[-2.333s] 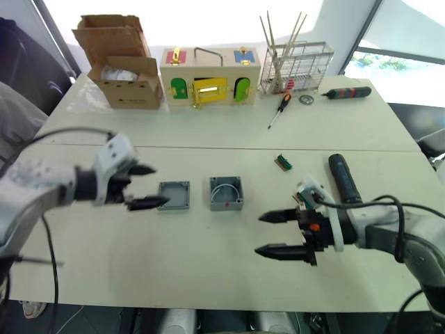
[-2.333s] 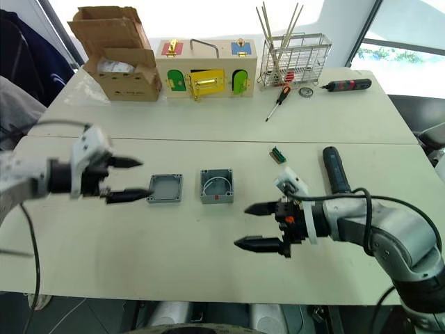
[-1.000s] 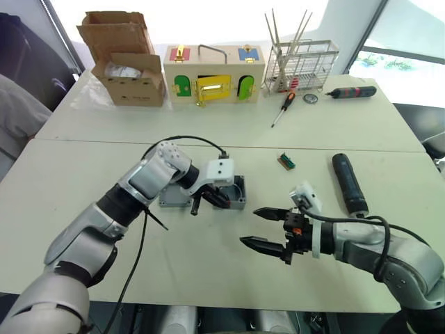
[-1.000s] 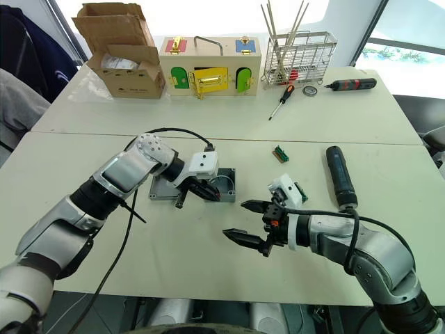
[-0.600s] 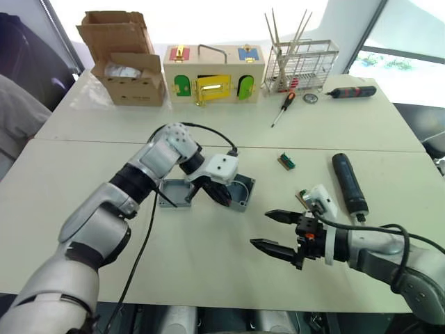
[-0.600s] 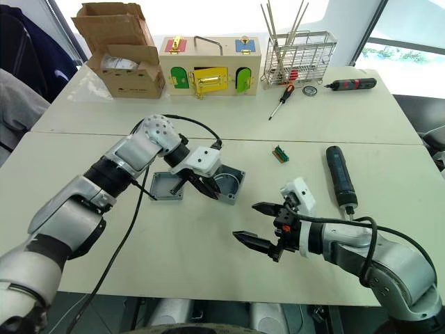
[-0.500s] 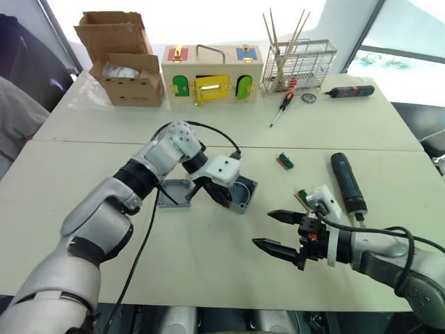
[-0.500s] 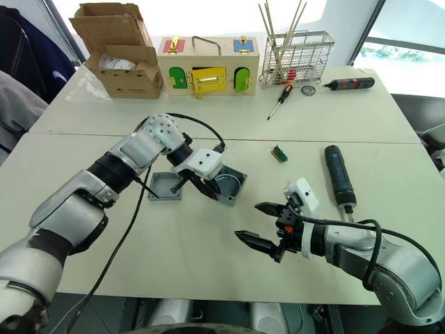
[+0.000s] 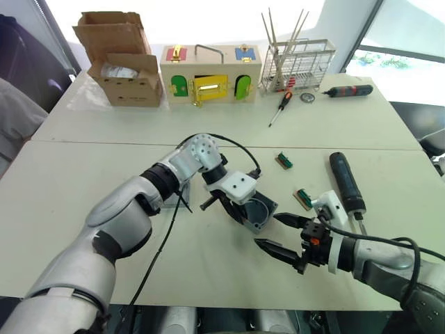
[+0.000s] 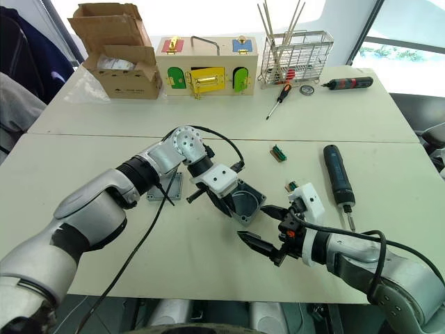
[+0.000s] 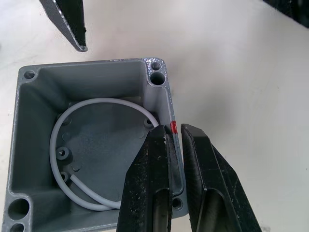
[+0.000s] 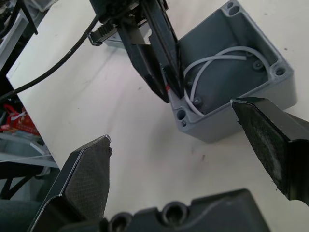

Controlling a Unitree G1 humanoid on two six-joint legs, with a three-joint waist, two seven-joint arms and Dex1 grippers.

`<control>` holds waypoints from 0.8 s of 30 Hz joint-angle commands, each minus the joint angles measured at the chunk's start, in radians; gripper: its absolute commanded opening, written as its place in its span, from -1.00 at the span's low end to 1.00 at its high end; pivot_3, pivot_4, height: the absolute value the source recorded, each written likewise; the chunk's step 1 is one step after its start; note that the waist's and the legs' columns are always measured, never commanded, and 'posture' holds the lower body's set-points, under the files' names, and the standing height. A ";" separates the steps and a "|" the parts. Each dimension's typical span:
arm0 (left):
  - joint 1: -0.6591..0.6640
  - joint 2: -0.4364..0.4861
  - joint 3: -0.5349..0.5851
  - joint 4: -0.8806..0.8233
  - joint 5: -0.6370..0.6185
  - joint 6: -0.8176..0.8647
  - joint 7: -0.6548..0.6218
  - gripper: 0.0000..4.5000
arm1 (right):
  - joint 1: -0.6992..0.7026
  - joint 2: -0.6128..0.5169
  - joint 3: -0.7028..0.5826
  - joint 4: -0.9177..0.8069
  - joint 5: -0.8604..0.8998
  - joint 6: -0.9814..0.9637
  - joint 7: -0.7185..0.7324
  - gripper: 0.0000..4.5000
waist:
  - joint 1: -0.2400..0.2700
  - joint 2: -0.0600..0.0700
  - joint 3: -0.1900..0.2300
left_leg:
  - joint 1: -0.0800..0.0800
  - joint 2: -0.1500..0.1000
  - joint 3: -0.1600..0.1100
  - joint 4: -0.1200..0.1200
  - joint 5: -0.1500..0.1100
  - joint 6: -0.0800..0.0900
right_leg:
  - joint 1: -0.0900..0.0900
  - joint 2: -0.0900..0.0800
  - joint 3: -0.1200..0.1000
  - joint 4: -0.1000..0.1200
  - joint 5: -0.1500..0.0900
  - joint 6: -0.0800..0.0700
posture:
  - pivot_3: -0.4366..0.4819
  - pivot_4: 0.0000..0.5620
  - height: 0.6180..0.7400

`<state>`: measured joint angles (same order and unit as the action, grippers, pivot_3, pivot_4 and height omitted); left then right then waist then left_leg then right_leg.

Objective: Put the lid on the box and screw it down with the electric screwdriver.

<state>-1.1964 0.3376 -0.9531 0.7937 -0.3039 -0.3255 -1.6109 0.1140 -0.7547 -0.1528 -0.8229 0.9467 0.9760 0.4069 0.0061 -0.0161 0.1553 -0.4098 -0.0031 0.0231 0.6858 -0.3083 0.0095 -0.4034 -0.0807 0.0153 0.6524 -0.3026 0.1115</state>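
Left gripper (image 9: 238, 210) clamps the box (image 10: 245, 202) wall, having dragged it rightward away from the lid (image 10: 165, 188), now close in front of the right gripper (image 10: 268, 233), which stays spread, empty. Handover/repositioning step; lid not yet fitted.

Two cream tables (image 9: 83, 174) are butted together. On the far one, a cardboard box (image 9: 125, 62), wire rack (image 9: 297, 64), red screwdriver (image 9: 279, 109) and slim driver (image 9: 348, 90) are placed around a wooden box (image 9: 211, 73). On the near one lie the box (image 10: 245, 202), lid (image 10: 167, 188) and electric screwdriver (image 9: 345, 182).
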 commanded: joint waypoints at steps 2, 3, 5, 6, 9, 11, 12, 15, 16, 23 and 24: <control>-0.037 0.010 -0.012 -0.020 -0.048 0.007 -0.003 -0.98 | 0.000 -0.012 -0.023 -0.029 0.021 -0.009 0.000 1.00 | 0.002 0.000 0.000 | 0.000 0.000 0.000 0.000 0.000 0.000 | 0.000 0.000 0.000 0.000 0.000 0.000 | -0.05 -0.47 1.00; -0.038 0.015 -0.018 -0.023 -0.058 0.015 -0.003 -0.81 | 0.000 -0.015 -0.025 -0.028 0.023 -0.009 0.001 1.00 | 0.005 0.000 0.000 | 0.000 0.000 0.000 0.000 0.000 0.000 | 0.000 0.000 0.000 0.000 0.000 0.000 | -0.05 -0.47 1.00; -0.040 0.022 -0.024 -0.028 -0.073 0.028 -0.003 -0.46 | 0.000 -0.021 -0.030 -0.024 0.027 -0.009 0.004 1.00 | 0.006 0.000 0.000 | 0.000 0.000 0.000 0.000 0.000 0.000 | 0.000 0.000 0.000 0.000 0.000 0.000 | -0.05 -0.47 1.00; -0.038 0.025 -0.015 -0.034 -0.084 0.040 -0.003 -0.24 | -0.001 -0.028 -0.037 -0.021 0.031 -0.008 0.008 1.00 | 0.006 0.000 0.000 | 0.000 0.000 0.000 0.000 0.000 0.000 | 0.000 0.000 0.000 0.000 0.000 0.000 | -0.05 -0.47 1.00; -0.035 0.040 0.010 -0.053 -0.099 0.077 -0.003 0.40 | -0.006 -0.054 -0.060 -0.010 0.043 -0.004 0.027 1.00 | 0.005 0.000 0.000 | 0.000 0.000 0.000 0.000 0.000 0.000 | 0.001 0.000 0.000 0.000 0.000 0.000 | -0.05 -0.47 1.00; -0.041 0.070 0.018 -0.081 -0.108 0.100 -0.003 0.61 | -0.009 -0.075 -0.074 -0.004 0.052 -0.002 0.042 1.00 | 0.005 0.000 0.000 | 0.000 0.000 0.000 0.000 0.000 0.000 | 0.001 0.000 0.000 0.000 0.000 0.000 | -0.05 -0.47 1.00; -0.045 0.085 0.026 -0.097 -0.112 0.114 -0.003 0.61 | -0.011 -0.083 -0.081 -0.001 0.058 0.000 0.049 1.00 | 0.004 0.000 0.000 | 0.000 0.000 0.000 0.000 0.000 0.000 | 0.001 0.000 0.000 0.000 0.000 0.000 | -0.05 -0.47 1.00; -0.055 0.135 0.086 -0.147 -0.113 0.172 -0.003 0.61 | -0.020 -0.110 -0.116 0.007 0.095 0.007 0.066 1.00 | 0.003 0.000 0.000 | 0.000 0.000 0.000 0.000 0.000 0.000 | 0.001 0.000 0.000 0.000 0.000 0.000 | -0.05 -0.47 1.00; -0.056 0.184 0.148 -0.199 -0.143 0.253 -0.003 0.61 | -0.029 -0.135 -0.149 0.014 0.125 0.014 0.083 1.00 | 0.003 0.000 0.000 | 0.000 0.000 0.000 0.000 0.000 0.000 | 0.000 0.000 0.000 0.000 0.000 0.000 | -0.05 -0.47 1.00; 0.113 0.392 0.588 -0.538 -0.171 0.871 0.518 0.61 | -0.131 -0.260 -0.278 0.145 0.224 0.014 0.205 1.00 | -0.018 0.001 0.001 | 0.002 0.001 -0.002 -0.001 0.000 0.000 | 0.002 0.000 0.000 0.000 0.000 0.001 | -0.05 -0.47 1.00; 0.135 0.400 0.627 -0.583 -0.162 0.987 0.603 0.61 | -0.148 -0.271 -0.271 0.167 0.216 0.010 0.229 1.00 | -0.016 0.001 0.001 | 0.003 0.001 -0.002 -0.001 0.000 0.000 | 0.004 0.000 -0.001 0.000 0.000 0.001 | -0.05 -0.47 1.00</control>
<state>-1.0747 0.7278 -0.3858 0.2721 -0.4686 0.5110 -1.1355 -0.0189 -1.0101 -0.4073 -0.6705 1.1522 1.0048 0.6002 -0.0101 -0.0153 0.1567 -0.4073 -0.0027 0.0205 0.6855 -0.3084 0.0096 -0.3993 -0.0814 0.0147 0.6524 -0.3027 0.1122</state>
